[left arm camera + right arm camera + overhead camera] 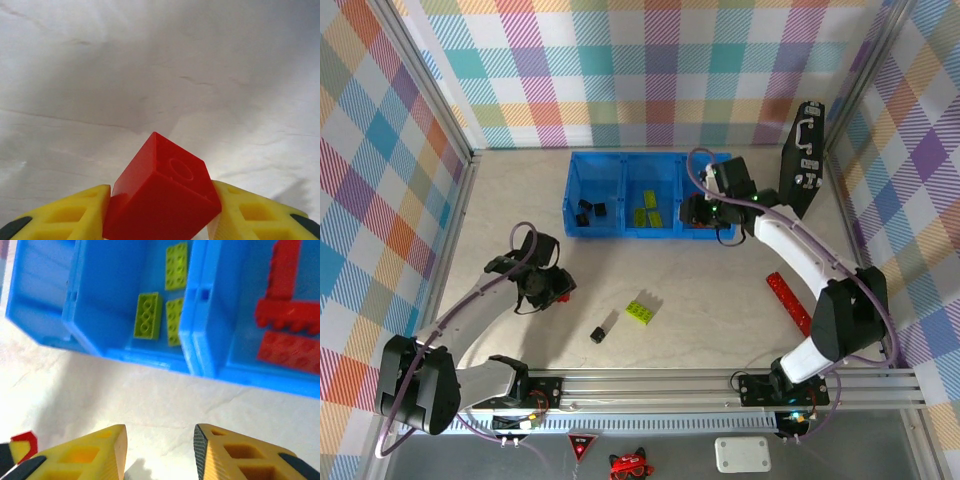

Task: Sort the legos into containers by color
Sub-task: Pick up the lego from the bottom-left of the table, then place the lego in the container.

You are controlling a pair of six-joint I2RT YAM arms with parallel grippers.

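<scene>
A red lego (162,192) sits tilted between the yellow fingers of my left gripper (162,215), which is closing on it just above the table, at the left of the top view (556,287). A lime-green lego (641,312) and a small black lego (599,333) lie loose on the table's middle. The blue bin (572,190) holds black legos (590,210) in its left compartment, lime-green ones (147,315) in the middle and red ones (287,347) on the right. My right gripper (160,450) hangs open over the table by the bin's front wall (693,212).
A long flat red strip (788,303) lies on the table at the right. A tall black case (805,155) leans at the back right. Checkered walls close in the table. A small red bit (24,442) shows at the right wrist view's lower left edge.
</scene>
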